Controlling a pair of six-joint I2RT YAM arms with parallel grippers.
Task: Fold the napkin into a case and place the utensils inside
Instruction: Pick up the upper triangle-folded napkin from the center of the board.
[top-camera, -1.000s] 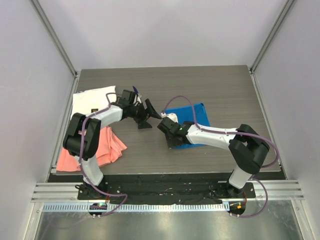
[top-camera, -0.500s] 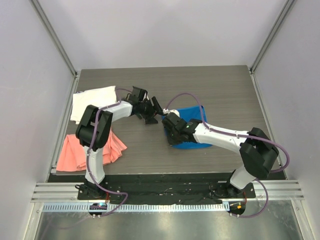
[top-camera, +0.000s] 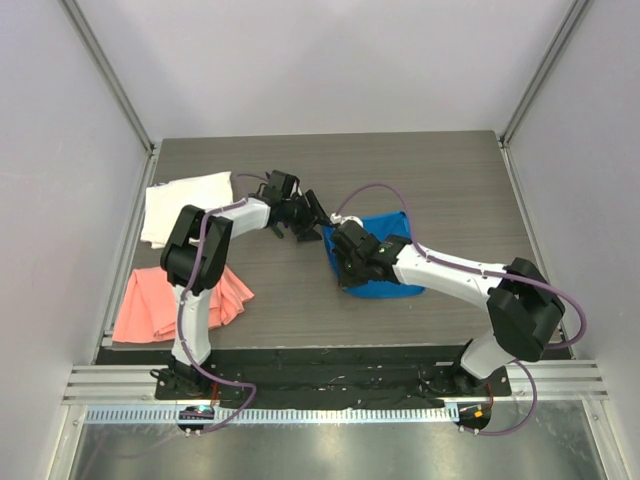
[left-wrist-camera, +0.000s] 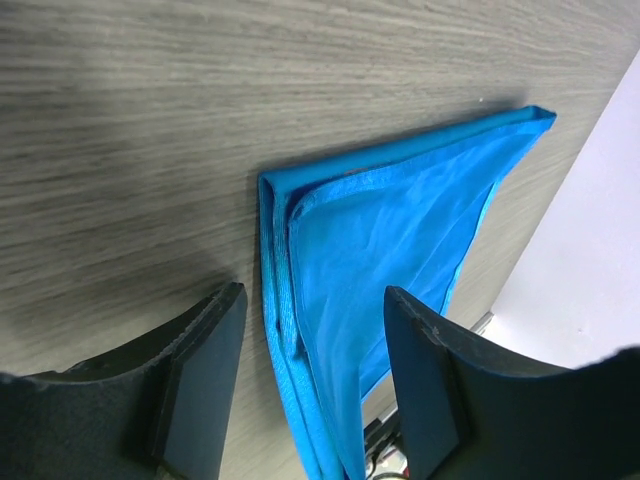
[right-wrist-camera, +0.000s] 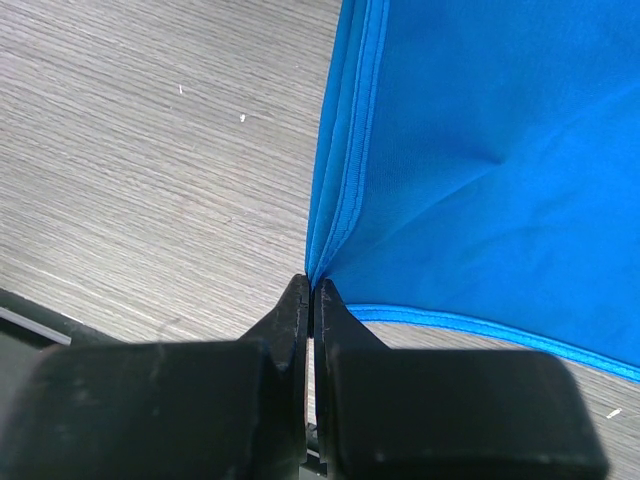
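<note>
Nearest the bases, the pink cloth (top-camera: 160, 305) lay bunched at the table's (top-camera: 450, 170) near-left edge, partly under the left arm's upper link. A bare strip of wood separated it from the napkin (right-wrist-camera: 480, 150), giving open room between the two arms.

The right arm reached in from the near right, crossing low over the napkin. The right gripper (right-wrist-camera: 312, 290) had its fingers pressed together, pinching the napkin's near-left corner. In the right wrist view the stacked hems of the left edge ran straight down into the fingertips, and the near hem ran off to the right from the same spot. Left of that corner the wood was bare.

The napkin lay folded right of the table's middle, its near-left corner lifted, its layers showing as doubled hems along the left edge. To its right and beyond it the table was bare up to the far edge and the right-hand frame.

At the napkin's far-left corner, the left gripper (left-wrist-camera: 315, 300) hung low with its fingers (left-wrist-camera: 200, 380) spread. They straddled the layered left edge, one finger over bare wood and the other over blue cloth.

The white cloth (top-camera: 185, 200) lay well apart, at the far-left edge.
</note>
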